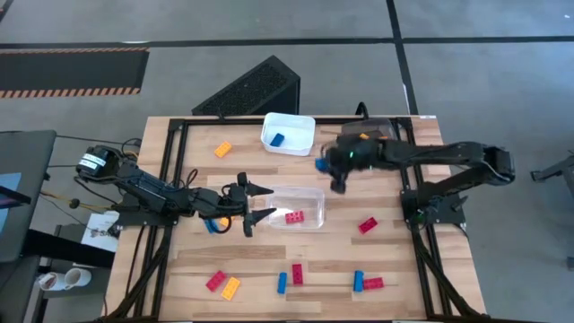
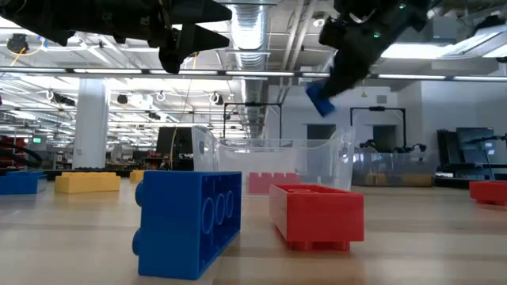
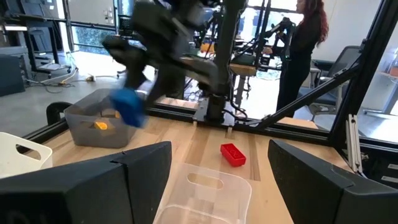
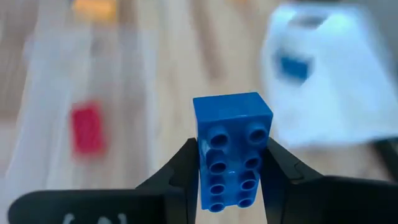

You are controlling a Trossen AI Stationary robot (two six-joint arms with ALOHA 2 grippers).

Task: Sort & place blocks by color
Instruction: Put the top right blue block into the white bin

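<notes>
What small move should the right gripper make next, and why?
Probably carry the blue brick over the white bin and release it. The right gripper is shut on that brick, and this bin beside it already holds a blue one.

Blue block [image 4: 232, 149] (studded); white bin [image 1: 289, 132]; red block [image 1: 368, 225]; pale wood table [image 1: 386, 260]

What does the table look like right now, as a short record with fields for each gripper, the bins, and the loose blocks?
right gripper: shut on a blue studded plastic brick, held above the table near the white bin
left gripper: open, empty, at the clear bin's edge
white rectangular bin: holds one blue brick
clear rectangular bin: holds one red brick
loose blocks: red, blue and orange bricks scattered on the wooden table
</notes>
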